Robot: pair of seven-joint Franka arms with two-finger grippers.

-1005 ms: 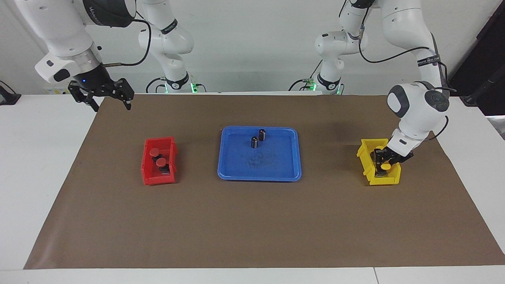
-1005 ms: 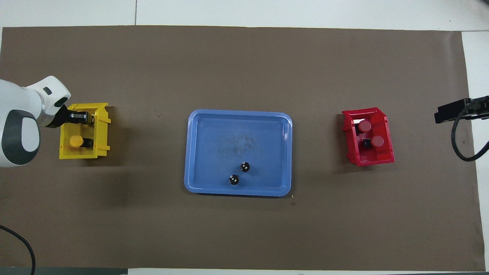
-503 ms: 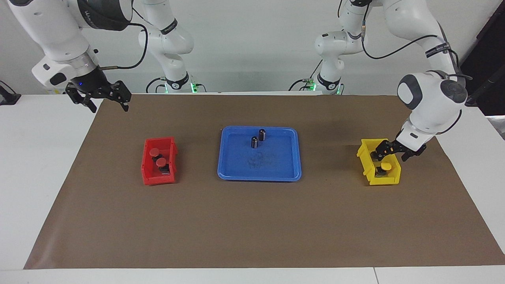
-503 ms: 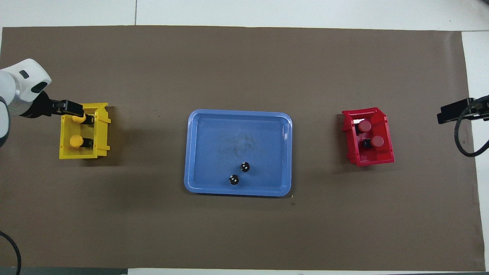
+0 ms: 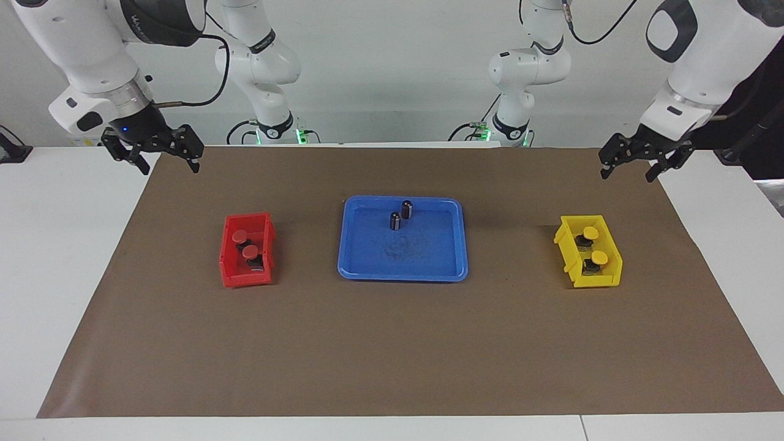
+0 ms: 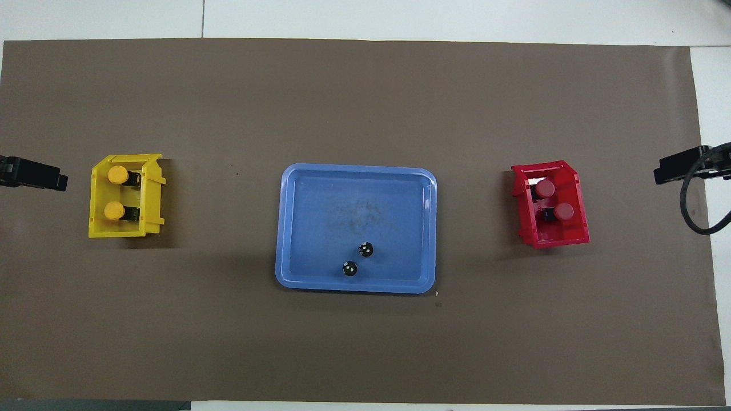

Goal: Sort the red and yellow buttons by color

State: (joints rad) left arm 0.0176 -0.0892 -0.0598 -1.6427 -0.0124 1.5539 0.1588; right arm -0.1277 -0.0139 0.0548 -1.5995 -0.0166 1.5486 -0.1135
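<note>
You see both red-capped buttons [image 5: 245, 245] in the red plastic bin [image 5: 229, 264], both yellow-capped buttons [image 5: 593, 247] in the yellow plastic bin [image 5: 566, 248], each bin at one end of the blue plastic tray [image 5: 401, 273]; the left gripper [image 5: 635, 164] and right gripper [image 5: 154, 154] hang spread and empty.

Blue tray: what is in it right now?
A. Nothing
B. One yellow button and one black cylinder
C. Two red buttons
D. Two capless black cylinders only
D: the blue tray holds only the two black cylinders; both yellow buttons sit in the yellow bin and both red buttons in the red bin.
</note>
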